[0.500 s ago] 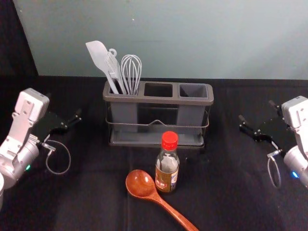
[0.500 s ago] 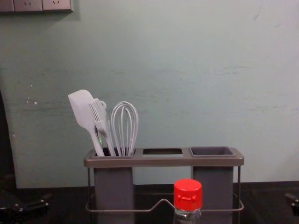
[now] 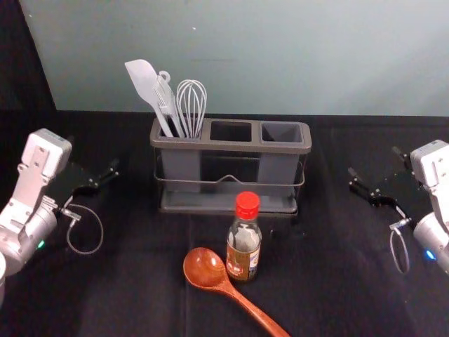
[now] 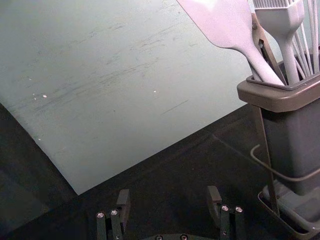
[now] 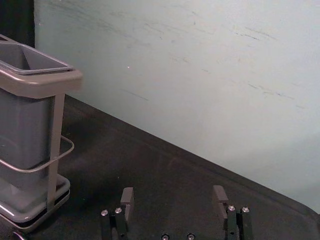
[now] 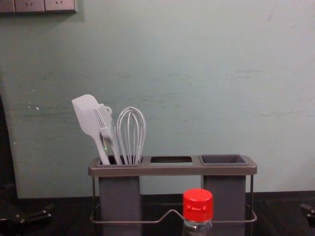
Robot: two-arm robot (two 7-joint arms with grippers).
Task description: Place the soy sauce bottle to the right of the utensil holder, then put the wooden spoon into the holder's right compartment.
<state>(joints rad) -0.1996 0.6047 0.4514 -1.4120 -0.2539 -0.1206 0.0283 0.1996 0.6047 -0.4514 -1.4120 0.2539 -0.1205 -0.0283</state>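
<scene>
Near the black-clothed desk's (image 3: 337, 281) far edge, a grey oblong plastic holder (image 3: 231, 146) is set, its left compartment occupied by flat white spatula (image 3: 144, 81), white brush (image 3: 165, 100) and looped white whisk (image 3: 191, 102). Before it, a red-capped cylindrical glass bottle (image 3: 243, 242) is placed, a long brown wooden spoon (image 3: 226, 287) laid left and in front.

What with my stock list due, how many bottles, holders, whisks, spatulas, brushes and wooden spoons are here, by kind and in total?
Bottle: 1
Holder: 1
Wooden spoon: 1
Whisk: 1
Spatula: 1
Brush: 1
Total: 6, leaving out a half-hidden tool, kind unclear
</scene>
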